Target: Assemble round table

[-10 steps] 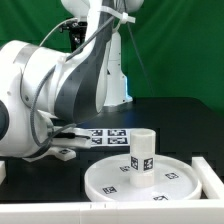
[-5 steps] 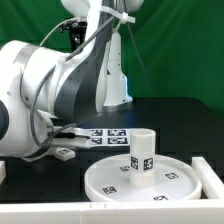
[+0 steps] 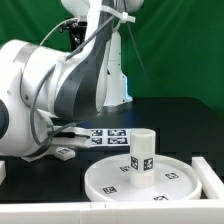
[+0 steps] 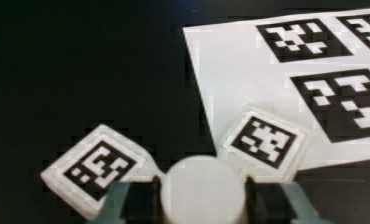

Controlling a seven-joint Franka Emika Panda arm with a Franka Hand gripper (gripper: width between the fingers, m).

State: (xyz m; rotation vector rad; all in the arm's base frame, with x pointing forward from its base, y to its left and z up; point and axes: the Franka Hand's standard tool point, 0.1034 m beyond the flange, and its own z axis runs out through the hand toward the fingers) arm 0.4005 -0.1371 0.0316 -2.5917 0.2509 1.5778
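In the wrist view my gripper (image 4: pixel 203 203) is shut on the small cross-shaped piece (image 4: pixel 200 182). Its white rounded hub sits between the two fingers (image 4: pixel 125 203). Two of its tagged arms (image 4: pixel 102 163) spread out on the black table, and one of them overlaps the marker board (image 4: pixel 253 70). In the exterior view the piece (image 3: pixel 64 153) lies low at the exterior view's left, under my arm (image 3: pixel 60 90), which hides the jaws. The round disc (image 3: pixel 110 183) lies at the front, and the short thick cylinder (image 3: pixel 142 156) stands upright on its hub.
The marker board (image 3: pixel 108 136) lies flat beside the cross-shaped piece and behind the disc. A white bar (image 3: pixel 211 176) stands at the exterior view's right edge. Another white bar (image 3: pixel 60 212) runs along the front.
The jaws have closed on the cross-shaped piece. In the exterior view the arm, the disc and the cylinder keep their places.
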